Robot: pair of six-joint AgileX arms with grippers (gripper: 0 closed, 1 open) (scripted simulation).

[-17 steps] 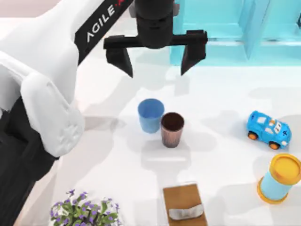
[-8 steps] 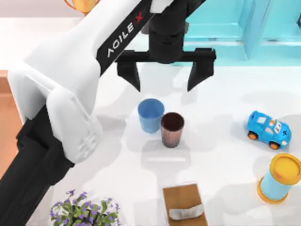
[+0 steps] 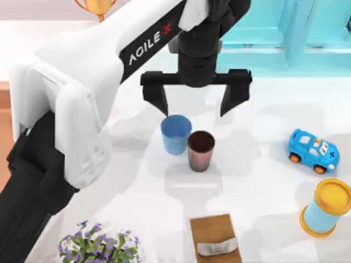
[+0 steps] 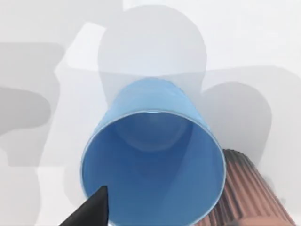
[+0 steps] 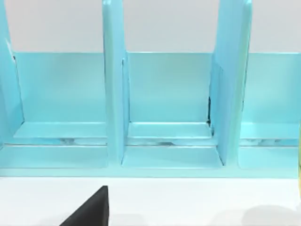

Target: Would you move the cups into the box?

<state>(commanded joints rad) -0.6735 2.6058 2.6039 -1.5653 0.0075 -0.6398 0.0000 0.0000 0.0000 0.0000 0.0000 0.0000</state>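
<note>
Smooth light blue tumbler [image 3: 176, 133] stood upright and empty near the table's middle, mouth up, dark brown tumbler [image 3: 201, 150] with ribbed pinkish-brown sides stood upright just beside it on its right, seemingly touching, peach-orange box edge [image 3: 4, 131] glimpsed at far left

The table [image 3: 263, 181] is seen from overhead by the top camera, which is aimed steeply down and set far enough back that the left arm [image 3: 82, 87], both cups, the toy car [image 3: 312, 150] and the turquoise shelf unit [image 3: 285, 38] are taken in at once. The light blue cup [image 4: 153, 160] is looked into from very close above by the left wrist camera, with the ribbed brown cup [image 4: 249, 193] touching its side; this pair is shared with the top view. The shelf unit's open compartments are faced nearly level, from close by, by the right wrist camera.
</note>
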